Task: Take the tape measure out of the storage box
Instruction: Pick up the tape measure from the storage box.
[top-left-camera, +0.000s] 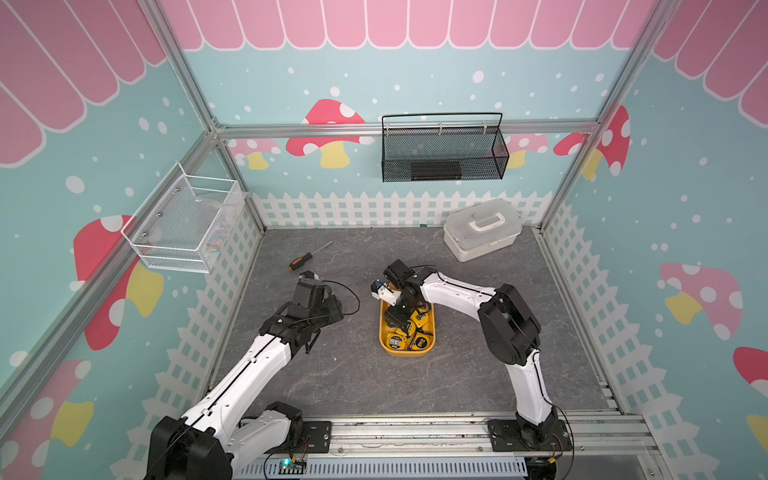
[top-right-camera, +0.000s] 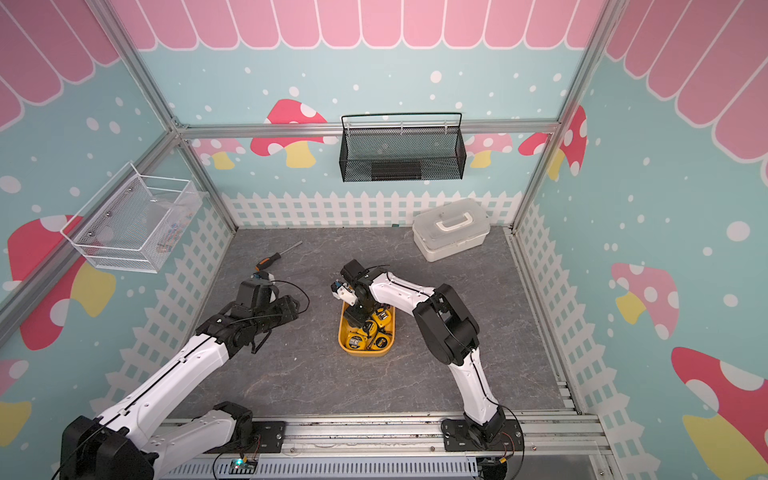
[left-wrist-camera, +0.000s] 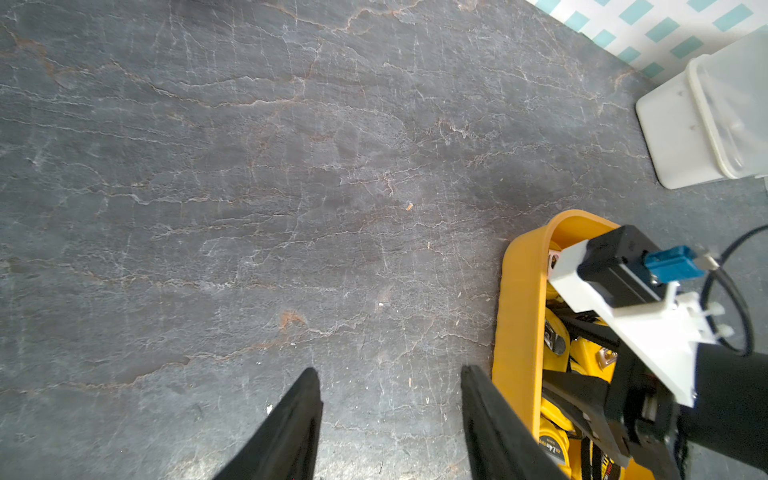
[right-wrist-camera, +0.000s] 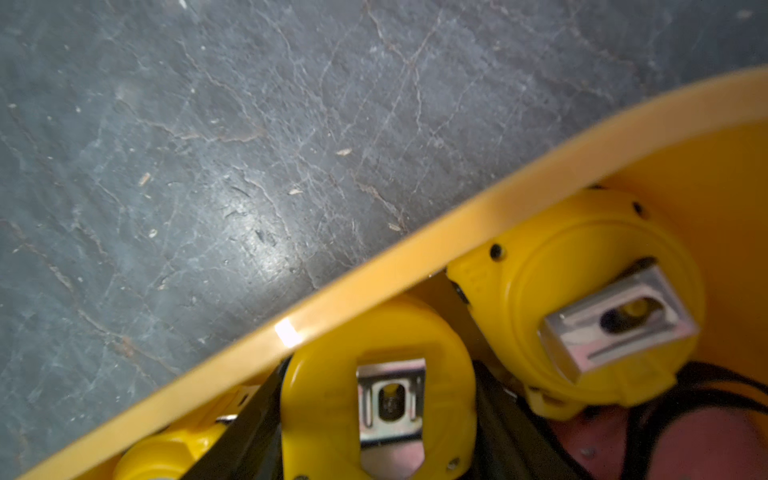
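Gripping a tape measure (right-wrist-camera: 376, 332), down in the yellow tray (top-left-camera: 407, 352)!
Squeezing it flank to flank with the right gripper (right-wrist-camera: 380, 374), clip side up, hard by the rim among the other tapes (right-wrist-camera: 582, 249). Now straight up and slowly (crowded in there), clearing the rim before swinging aside. Idling with the left gripper (left-wrist-camera: 388, 370): spread apart, empty, over bare table (left-wrist-camera: 249, 208) beside the tray.

- Left arm (top-left-camera: 253, 361) and right arm (top-left-camera: 457, 286): white shells, black joints.
- Thin black cable (top-left-camera: 358, 299) loops at each wrist.
- White camera bracket (left-wrist-camera: 640, 332) with blue plug (left-wrist-camera: 673, 266).
- Black tapered fingers (left-wrist-camera: 291, 428).
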